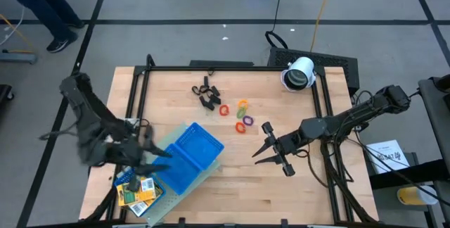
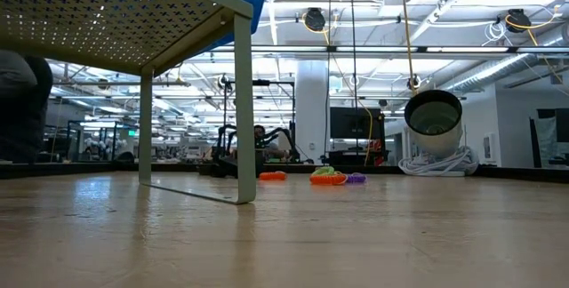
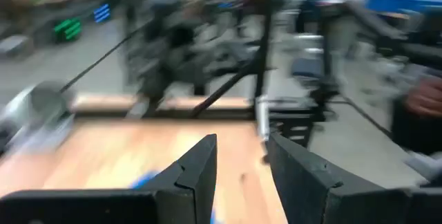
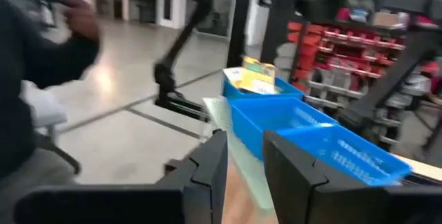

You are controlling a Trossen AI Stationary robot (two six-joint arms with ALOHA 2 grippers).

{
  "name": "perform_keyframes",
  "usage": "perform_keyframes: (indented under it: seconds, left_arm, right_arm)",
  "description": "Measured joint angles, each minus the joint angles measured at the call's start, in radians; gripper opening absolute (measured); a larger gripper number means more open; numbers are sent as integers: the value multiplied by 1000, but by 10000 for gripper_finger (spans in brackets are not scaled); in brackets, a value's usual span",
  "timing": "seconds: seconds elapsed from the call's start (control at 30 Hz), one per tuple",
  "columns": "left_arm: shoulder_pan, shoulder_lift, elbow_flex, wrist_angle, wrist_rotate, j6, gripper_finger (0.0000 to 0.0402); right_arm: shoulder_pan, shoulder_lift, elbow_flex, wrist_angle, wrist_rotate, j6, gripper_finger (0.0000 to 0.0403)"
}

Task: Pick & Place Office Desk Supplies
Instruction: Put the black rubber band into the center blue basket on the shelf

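Black clip-like pieces (image 1: pixel 206 94) and small coloured rings (image 1: pixel 239 114) lie on the wooden table toward its far side; the low view also shows the rings (image 2: pixel 329 177). Two yellow printed packs (image 1: pixel 137 189) sit at the near-left end of a blue tray (image 1: pixel 190 154). My left gripper (image 1: pixel 156 150) hovers at the tray's left side, open with nothing between its fingers (image 3: pixel 200 175). To the right of the tray, my right gripper (image 1: pixel 257 156) points at the tray (image 4: pixel 311 134), open and holding nothing.
The blue tray rests on a pale perforated stand (image 2: pixel 107 21) with thin legs (image 2: pixel 244 101), set slantwise at the table's near left. A white cylindrical device (image 1: pixel 299 73) stands at the far right. A black frame (image 1: pixel 232 67) runs along the table's edges. Bare wood lies at the near right.
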Motion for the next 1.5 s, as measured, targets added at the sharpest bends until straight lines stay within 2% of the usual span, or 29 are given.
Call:
perform_keyframes:
  seconds: [0.1, 0.13, 0.2, 0.3, 0.37, 0.5, 0.63, 0.73, 0.93, 1.03, 1.2, 1.27, 1.33, 1.4, 1.5]
  left_arm:
    - [147, 28, 0, 149, 253, 169, 140]
    - [198, 30, 0, 169, 284, 193, 140]
    - [293, 18, 0, 155, 276, 202, 140]
    - [438, -21, 0, 95, 276, 169, 140]
    - [536, -44, 1, 53, 374, 146, 140]
    - [707, -66, 0, -12, 646, 156, 140]
    - [837, -68, -12, -30, 776, 175, 140]
    - [925, -69, -108, 51, 828, 153, 140]
    - [1095, -132, -409, 399, 924, -21, 140]
    - [1155, -207, -525, 473, 902, -55, 140]
    - [1209, -273, -619, 577, 709, -100, 140]
    - [1214, -272, -626, 597, 640, -125, 140]
    - [1215, -270, -624, 597, 523, -147, 140]
    - [1215, -256, -595, 558, 420, -231, 140]
    - [1230, -191, -518, 417, 373, -303, 140]
  right_arm:
    - [-31, 0, 0, -36, 74, -29, 77]
    - [-46, 0, 0, -56, 108, -46, 76]
    - [-83, 0, 0, -107, 173, -76, 74]
    - [-155, 0, -3, -182, 203, -82, 72]
    - [-203, -1, -31, -176, 203, -73, 72]
    - [-291, 0, -119, -101, 202, -41, 72]
    - [-368, 0, -226, 53, 201, -9, 73]
    - [-425, 0, -281, 106, 202, 14, 72]
    - [-506, 25, -295, 90, 201, 84, 68]
    - [-521, 50, -296, 110, 199, 114, 68]
    - [-528, 88, -296, 93, 200, 123, 68]
    - [-528, 96, -296, 103, 200, 103, 68]
    - [-528, 101, -296, 100, 200, 82, 66]
    - [-528, 102, -296, 98, 202, 70, 64]
    - [-528, 101, -296, 99, 202, 67, 64]
